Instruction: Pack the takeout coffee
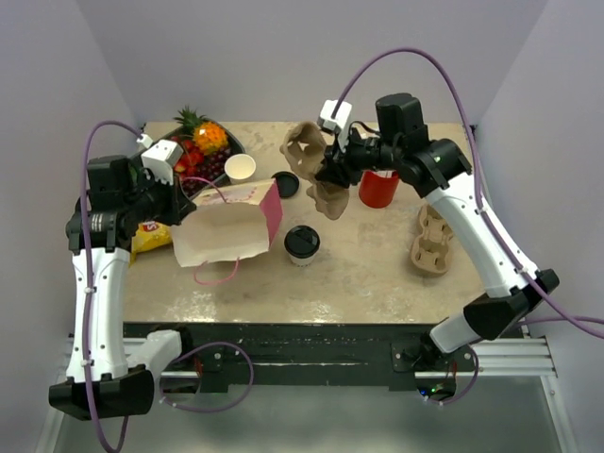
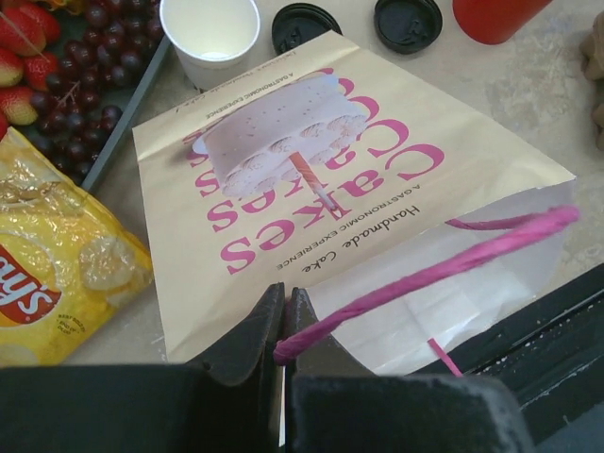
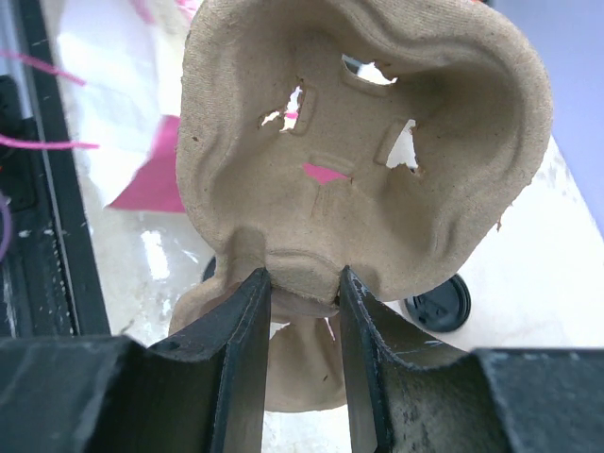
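From above, the white paper cup (image 1: 240, 168) stands open and upright at the back of the table (image 1: 377, 274), just beside the fruit tray (image 1: 203, 146). A black lid (image 1: 286, 184) lies flat near it, not on it. A closed cup (image 1: 302, 243) with a black top stands closer to the front, next to the paper bag (image 1: 226, 231). The bag lies on its side between the two cups. A red cup (image 1: 377, 189) and a stack of spare trays (image 1: 434, 238) sit to the right. The right gripper (image 1: 330, 173) holds a brown cup tray (image 1: 304, 146) up over the table, near the lid. The left gripper (image 1: 179, 201) is at the bag's left end, above a yellow chip bag (image 1: 149, 236). In the left wrist view, the left gripper (image 2: 286, 311) is pinched tight on the bag's pink handle (image 2: 453, 255). Past the bag (image 2: 349, 170) are the white paper cup (image 2: 209, 33), the black lid (image 2: 307, 26), a second black lid (image 2: 408, 21), the fruit (image 2: 57, 66) and the chip bag (image 2: 57, 255). In the right wrist view, the right gripper (image 3: 302, 283) is clamped on the narrow middle of the cup tray (image 3: 377, 160), which fills most of the view. One black lid (image 3: 436, 304) peeks out behind it, and I cannot tell which one.
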Available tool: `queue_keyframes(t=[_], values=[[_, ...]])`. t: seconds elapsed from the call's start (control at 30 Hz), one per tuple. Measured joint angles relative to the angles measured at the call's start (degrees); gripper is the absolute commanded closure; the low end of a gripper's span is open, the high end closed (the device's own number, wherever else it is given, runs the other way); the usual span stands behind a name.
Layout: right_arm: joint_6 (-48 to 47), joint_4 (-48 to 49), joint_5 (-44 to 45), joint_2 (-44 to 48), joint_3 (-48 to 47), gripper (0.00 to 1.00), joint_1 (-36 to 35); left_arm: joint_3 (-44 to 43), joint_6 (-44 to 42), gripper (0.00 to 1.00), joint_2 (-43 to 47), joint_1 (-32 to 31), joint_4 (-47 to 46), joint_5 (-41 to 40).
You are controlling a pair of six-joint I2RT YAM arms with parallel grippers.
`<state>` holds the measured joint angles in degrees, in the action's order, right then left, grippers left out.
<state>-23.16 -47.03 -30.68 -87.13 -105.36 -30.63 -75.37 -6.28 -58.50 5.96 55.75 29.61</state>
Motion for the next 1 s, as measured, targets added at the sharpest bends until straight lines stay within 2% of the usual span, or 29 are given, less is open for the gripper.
queue_keyframes(t=[0.33,0.43,0.6,0.73,0.87,1.0], values=[[-3.5,-0.2,-0.1,3.2,-2.0,0.7,-6.8,-11.7,-0.4,1.0,2.9,0.8,4.2,-1.2],[-3.9,-0.1,0.5,2.4,-5.2,0.7,-9.6,-10.5,-0.2,1.0,5.2,1.6,3.7,0.1],[-4.8,0.4,1.0,1.6,-10.9,0.69,-14.4,-2.3,0.3,1.0,7.7,1.6,2.9,2.6],[-6.2,2.6,0.0,3.2,-10.7,0.68,-15.3,2.8,1.1,1.0,7.8,2.5,2.4,4.2],[-6.6,3.4,0.8,4.4,-10.6,0.68,-17.9,-1.4,1.4,1.0,5.3,4.3,3.9,5.3],[-8.0,4.6,4.5,4.0,-10.9,0.68,-25.4,-5.3,0.6,1.0,6.6,4.5,3.1,5.7]])
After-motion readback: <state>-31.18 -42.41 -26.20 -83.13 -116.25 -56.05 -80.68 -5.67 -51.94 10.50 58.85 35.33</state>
